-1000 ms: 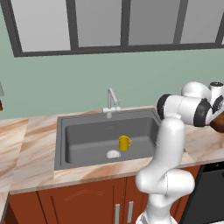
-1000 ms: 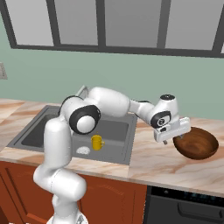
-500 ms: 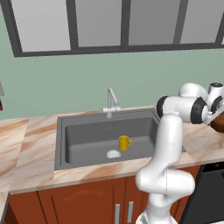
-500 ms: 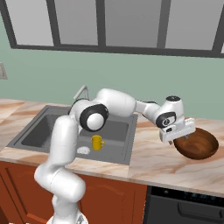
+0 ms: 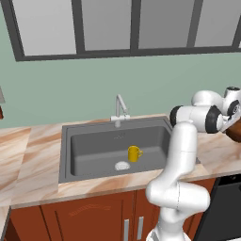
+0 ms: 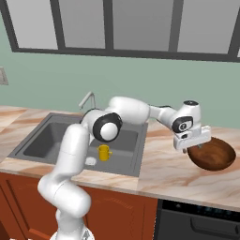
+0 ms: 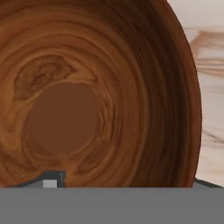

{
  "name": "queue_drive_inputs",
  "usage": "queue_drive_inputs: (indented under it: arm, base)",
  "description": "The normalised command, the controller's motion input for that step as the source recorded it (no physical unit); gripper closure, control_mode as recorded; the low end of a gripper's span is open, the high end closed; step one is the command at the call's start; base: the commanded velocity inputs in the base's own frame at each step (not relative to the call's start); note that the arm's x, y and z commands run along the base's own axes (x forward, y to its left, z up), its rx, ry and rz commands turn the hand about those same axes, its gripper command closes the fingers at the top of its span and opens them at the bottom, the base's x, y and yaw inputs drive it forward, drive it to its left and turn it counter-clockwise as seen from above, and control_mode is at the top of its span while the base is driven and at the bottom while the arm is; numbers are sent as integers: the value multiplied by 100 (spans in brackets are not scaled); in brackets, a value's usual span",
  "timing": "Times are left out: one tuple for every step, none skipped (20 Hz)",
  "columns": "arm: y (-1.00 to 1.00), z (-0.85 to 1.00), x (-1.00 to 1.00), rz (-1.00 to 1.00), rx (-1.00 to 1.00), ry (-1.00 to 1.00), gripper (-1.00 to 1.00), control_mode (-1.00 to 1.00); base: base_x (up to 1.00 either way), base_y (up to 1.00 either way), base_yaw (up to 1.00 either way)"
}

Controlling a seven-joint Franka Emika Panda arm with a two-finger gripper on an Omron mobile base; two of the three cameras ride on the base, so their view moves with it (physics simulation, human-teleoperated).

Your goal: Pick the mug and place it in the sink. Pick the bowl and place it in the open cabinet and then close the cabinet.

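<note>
With the mug (image 5: 134, 153) already sitting in the sink (image 5: 89, 155), we are straddling the bowl's (image 6: 213, 155) 9 o'clock rim, gripper (image 6: 191, 149) wide, nothing clamped.

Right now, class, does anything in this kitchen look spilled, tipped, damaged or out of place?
Nothing stands out. The yellow mug stands upright in the sink, and the wooden bowl sits level on the marble counter with the end effector at its rim. No spills or damage show.
</note>
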Motion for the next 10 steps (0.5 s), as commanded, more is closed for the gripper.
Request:
queue_drive_inputs:
  arm:
    - [-9,-16,0,0,5,1,100,-100]
    - [-8,-10,0,0,3,0,100,-100]
    - [-3,-11,0,0,4,0,100,-100]
    - [0,-10,-1,0,3,0,100,-100]
    - [0,-8,-3,0,2,0,100,-100]
    - [-14,-4,-1,0,1,2,100,-100]
    - [-24,-3,-10,0,6,2,100,-100]
    - [-13,0,-9,0,6,5,100,-100]
    - [0,0,-30,0,3,4,100,-100]
    - [12,-3,-83,0,0,0,100,-100]
  base:
    - [0,0,0]
    - [0,0,0]
    - [0,0,0]
    - [0,0,0]
    - [0,0,0]
    - [0,0,0]
    - [0,0,0]
    - [0,0,0]
    - [0,0,0]
    - [0,0,0]
